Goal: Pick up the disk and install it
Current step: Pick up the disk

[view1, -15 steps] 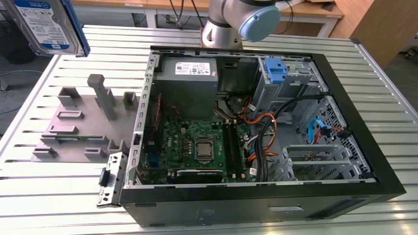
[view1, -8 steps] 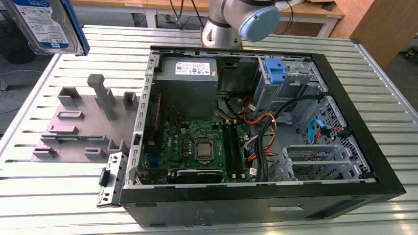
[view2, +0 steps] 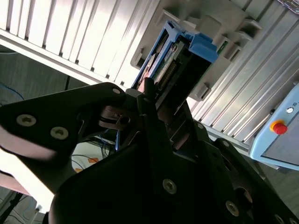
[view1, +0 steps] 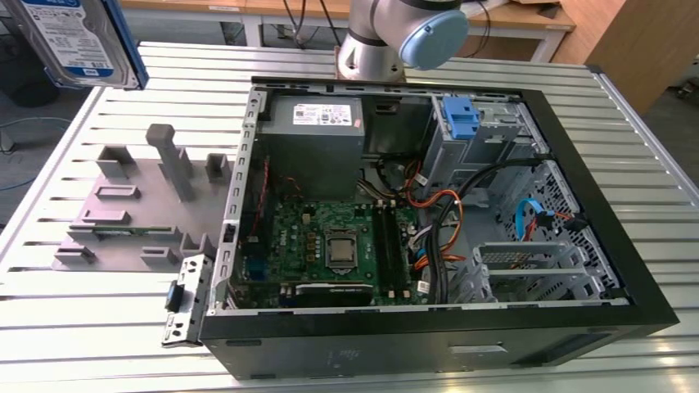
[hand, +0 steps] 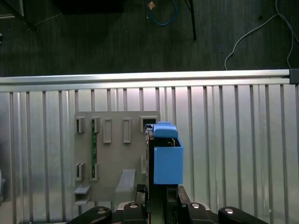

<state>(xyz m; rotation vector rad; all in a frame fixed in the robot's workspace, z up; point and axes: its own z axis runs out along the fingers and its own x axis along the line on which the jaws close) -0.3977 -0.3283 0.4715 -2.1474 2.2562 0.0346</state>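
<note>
we see the gripper (hand: 160,195) clenched on the disk (hand: 166,156). the disk stands on edge between the black fingers (view2: 152,116), with the blue carrier at the end far from the wrist. the fingers seem to press the carrier's sides, though the contact lies in shadow in the second wrist view. in the first wrist view the disk hangs over the slatted metal table (hand: 233,140), just beside the edge of the grey fixture (hand: 117,149).

in the exterior view the disk (view1: 82,41) sits at about ten o'clock, close to the camera and label side toward us. it is well apart from the open computer case (view1: 611,270) in the middle. the grey fixture lies on the table at nine o'clock from the case. inside the case the motherboard (view1: 327,246) lies toward six o'clock, the grey power supply (view1: 317,119) at twelve and a narrow blue latch (view1: 461,119) at about one. the arm (view1: 399,33) rises behind the case at twelve o'clock.
</note>
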